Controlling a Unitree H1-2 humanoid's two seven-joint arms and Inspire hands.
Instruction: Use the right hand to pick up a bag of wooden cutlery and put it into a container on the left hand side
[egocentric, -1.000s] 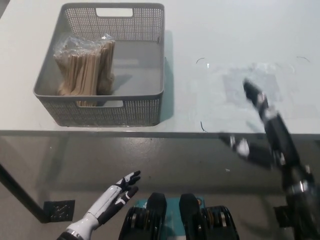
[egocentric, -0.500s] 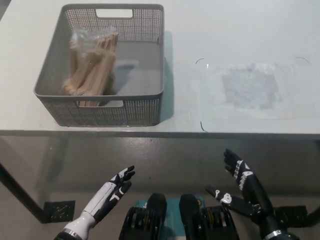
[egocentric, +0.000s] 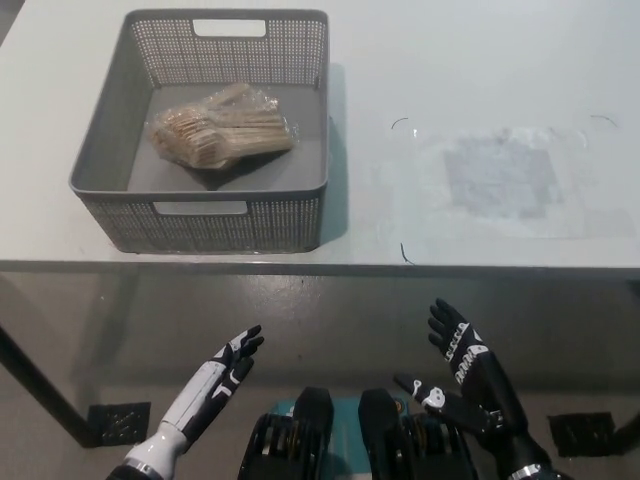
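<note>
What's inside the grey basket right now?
One clear bag of wooden cutlery lies flat on the floor of the basket; nothing else shows in there. The floor under the bag is covered, and the near wall hides the strip just behind it.

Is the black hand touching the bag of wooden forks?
Apart. The head view shows the right hand open below the table edge, and the bag lying inside the grey basket, far from it.

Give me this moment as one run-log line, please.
bag: flat in basket | right hand: open, empty, low | left hand: open, resting low | step: bag placed
</note>
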